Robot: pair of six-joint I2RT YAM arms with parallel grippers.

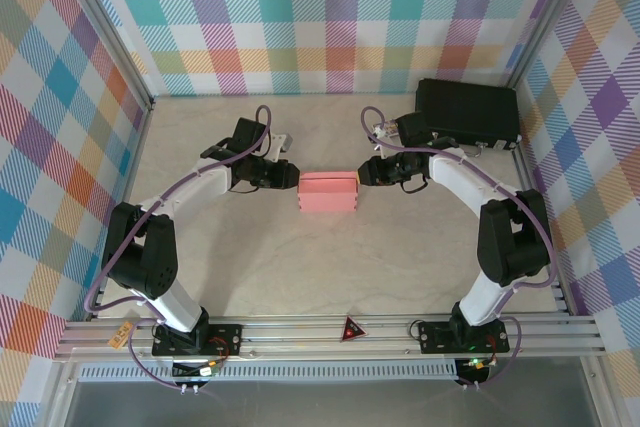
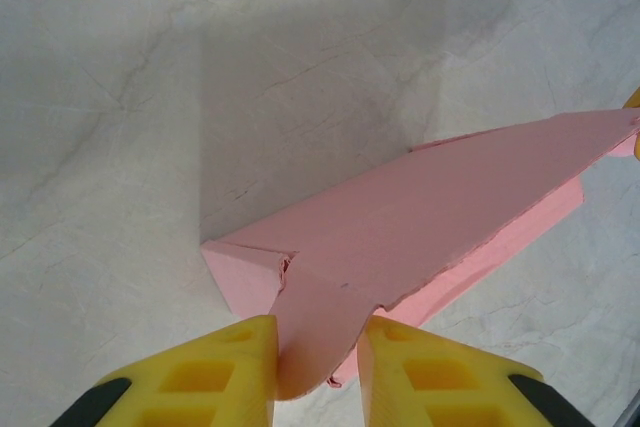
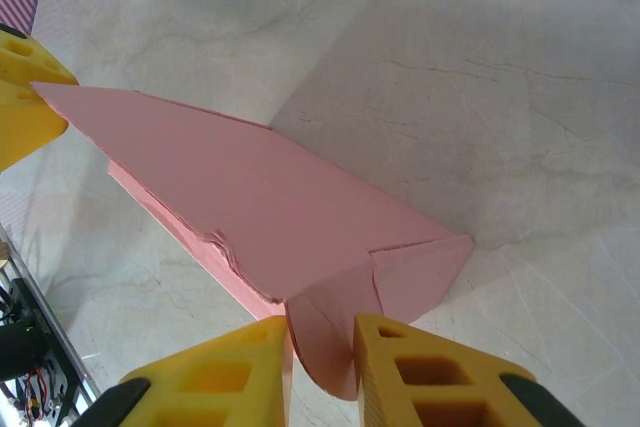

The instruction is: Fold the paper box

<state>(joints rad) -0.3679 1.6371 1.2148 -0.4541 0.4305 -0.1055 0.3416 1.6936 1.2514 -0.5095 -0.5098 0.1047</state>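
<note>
Pink paper box (image 1: 329,192) at the counter (image 1: 330,277) centre, left gripper (image 2: 318,347) pinching its 9 o'clock end, right gripper (image 3: 322,342) pinching its 3 o'clock end, closed black case (image 1: 467,112) at 1 o'clock

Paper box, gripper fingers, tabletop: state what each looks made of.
Paper box: thin salmon-pink card, matte; it creases sharply and its cut edges look slightly ragged. Left gripper's fingers: probably moulded yellow plastic, matte, with recessed pockets. Tabletop: pale marble-look surface with grey veins and a faint sheen; real stone or laminate cannot be told.
</note>
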